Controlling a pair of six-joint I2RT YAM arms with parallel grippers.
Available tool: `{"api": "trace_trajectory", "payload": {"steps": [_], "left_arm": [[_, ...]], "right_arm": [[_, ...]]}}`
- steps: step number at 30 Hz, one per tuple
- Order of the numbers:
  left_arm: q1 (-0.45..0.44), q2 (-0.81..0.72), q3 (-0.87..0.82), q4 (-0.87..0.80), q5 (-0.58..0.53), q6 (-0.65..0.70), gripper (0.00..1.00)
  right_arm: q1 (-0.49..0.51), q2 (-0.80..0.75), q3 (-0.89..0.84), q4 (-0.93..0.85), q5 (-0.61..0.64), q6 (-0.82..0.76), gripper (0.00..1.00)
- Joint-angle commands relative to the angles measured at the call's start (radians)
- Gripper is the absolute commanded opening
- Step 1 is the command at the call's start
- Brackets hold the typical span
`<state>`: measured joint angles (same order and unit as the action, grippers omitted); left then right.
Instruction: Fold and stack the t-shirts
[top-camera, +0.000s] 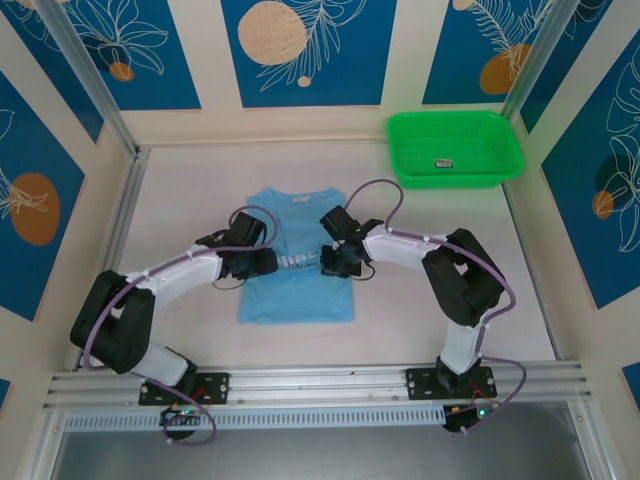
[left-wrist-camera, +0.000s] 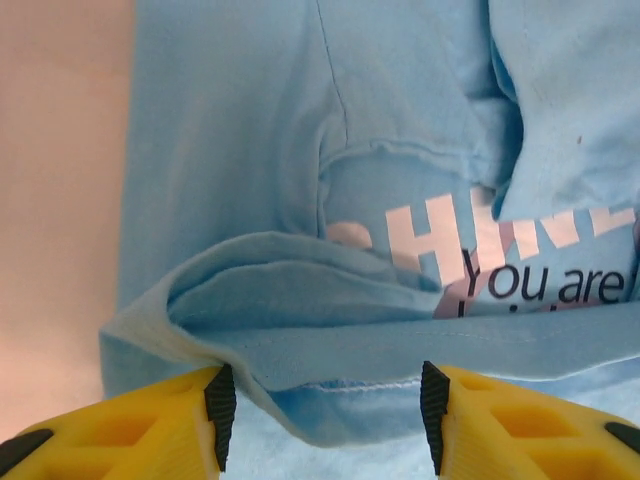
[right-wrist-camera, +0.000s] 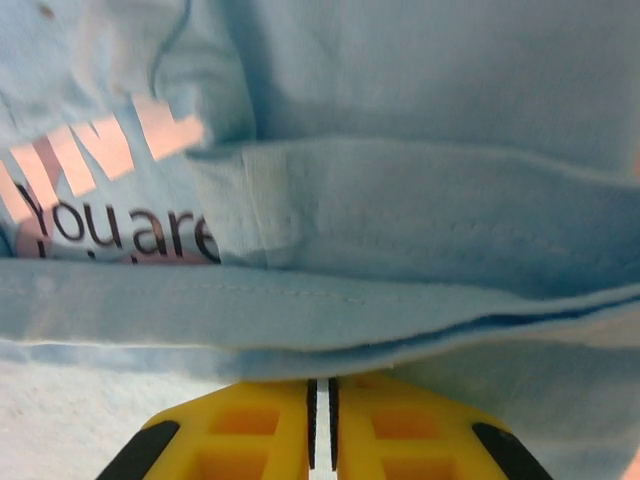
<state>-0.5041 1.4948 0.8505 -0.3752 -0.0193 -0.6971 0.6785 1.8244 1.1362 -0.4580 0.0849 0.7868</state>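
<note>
Left wrist shows soft sky-blue t-shirt (left-wrist-camera: 400, 100) fabric bunched in rounded folds.

A light sky-blue t-shirt (top-camera: 297, 292) lies flat on the pale table (top-camera: 180, 210), roughly rectangular in outline, with its collar at the far end and white lettering across the chest. The left hand (top-camera: 262, 263) sits low over the t-shirt's left edge, about halfway along it. The right hand (top-camera: 338, 262) sits over the t-shirt's right edge at the same level, so the lettering lies between the two. Beyond the t-shirt and off to its right stands a bright green basket (top-camera: 452, 121), well apart from the t-shirt, with a small dark tag (top-camera: 443, 163) on its floor.
</note>
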Motion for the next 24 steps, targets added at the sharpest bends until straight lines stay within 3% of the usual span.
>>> {"api": "trace_trajectory", "payload": {"steps": [1, 9, 15, 20, 24], "left_arm": [[0.024, 0.036, 0.044, 0.028, 0.017, 0.004, 0.54], [0.097, 0.091, 0.133, 0.010, 0.003, -0.004, 0.54], [0.069, 0.014, 0.154, -0.043, -0.009, 0.033, 0.53], [-0.031, -0.042, 0.127, -0.060, 0.001, 0.059, 0.40], [-0.081, 0.006, 0.115, -0.002, 0.056, 0.068, 0.28]], "right_arm": [[-0.025, 0.028, 0.052, -0.009, -0.019, -0.025, 0.18], [-0.101, 0.086, 0.151, -0.028, -0.066, -0.037, 0.24], [-0.123, -0.024, 0.085, -0.006, -0.058, -0.046, 0.31], [-0.143, -0.154, -0.075, 0.087, -0.113, -0.022, 0.31], [-0.167, -0.181, -0.137, 0.138, -0.146, -0.011, 0.29]]}}
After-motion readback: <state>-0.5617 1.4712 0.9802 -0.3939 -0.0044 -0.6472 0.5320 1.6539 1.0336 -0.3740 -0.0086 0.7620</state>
